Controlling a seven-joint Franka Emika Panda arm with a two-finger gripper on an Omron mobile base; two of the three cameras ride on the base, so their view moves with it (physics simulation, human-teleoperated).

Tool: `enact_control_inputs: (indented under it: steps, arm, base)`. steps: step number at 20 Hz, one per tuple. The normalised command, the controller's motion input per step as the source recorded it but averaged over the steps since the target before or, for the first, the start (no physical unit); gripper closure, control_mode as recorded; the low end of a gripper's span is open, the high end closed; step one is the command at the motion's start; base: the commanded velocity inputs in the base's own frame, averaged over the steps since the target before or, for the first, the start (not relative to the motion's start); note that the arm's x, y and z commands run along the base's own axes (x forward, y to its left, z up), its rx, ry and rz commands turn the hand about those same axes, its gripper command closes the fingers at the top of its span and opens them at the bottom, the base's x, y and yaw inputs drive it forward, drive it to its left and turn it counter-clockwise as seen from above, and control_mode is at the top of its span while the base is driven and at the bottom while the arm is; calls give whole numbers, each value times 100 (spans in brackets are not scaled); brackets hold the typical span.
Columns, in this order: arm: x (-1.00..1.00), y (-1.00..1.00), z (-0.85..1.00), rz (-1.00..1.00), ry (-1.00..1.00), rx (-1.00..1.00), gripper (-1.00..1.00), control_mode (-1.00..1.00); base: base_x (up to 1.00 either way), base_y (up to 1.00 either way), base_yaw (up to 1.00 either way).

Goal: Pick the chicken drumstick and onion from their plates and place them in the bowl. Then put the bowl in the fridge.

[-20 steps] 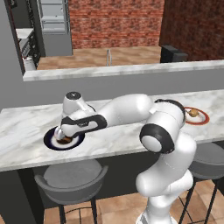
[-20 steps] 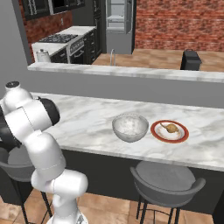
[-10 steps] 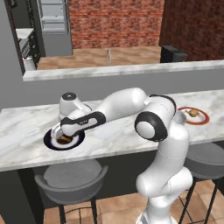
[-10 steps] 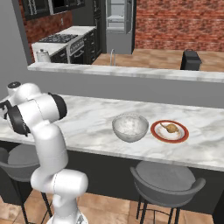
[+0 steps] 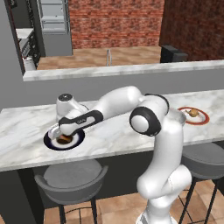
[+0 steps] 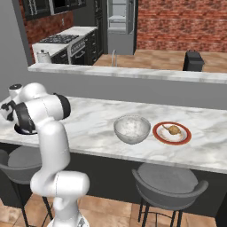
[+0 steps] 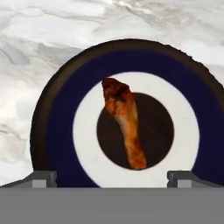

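Drumstick [image 7: 124, 120] lies on the navy plate [image 7: 57, 131], half hidden under the open end effector [image 7: 113, 178]; the bowl [image 6: 132, 128] looks empty.

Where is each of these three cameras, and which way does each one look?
Left base view: behind the arm's left, looking forward and down at the marble counter; the white arm reaches left to the navy-rimmed plate.
Right base view: behind its right, facing the same counter, white bowl and red-rimmed plate; arm at left.
Hand view: on the hand, looking down at the orange-brown chicken drumstick; open end effector.
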Motion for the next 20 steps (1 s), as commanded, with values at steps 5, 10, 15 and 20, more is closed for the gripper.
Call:
enact_control_inputs:
  steps: [5,10,15,20]
  arm:
    - [14,9,-14,-2,8,0,-100,-100]
    - [13,2,-13,0,8,0,-100,-100]
    - [15,7,-13,0,3,-2,-100,-100]
    - [14,10,-14,0,0,-4,-100,-100]
  base:
    - [0,0,0]
    - [0,0,0]
    - [0,0,0]
    - [0,0,0]
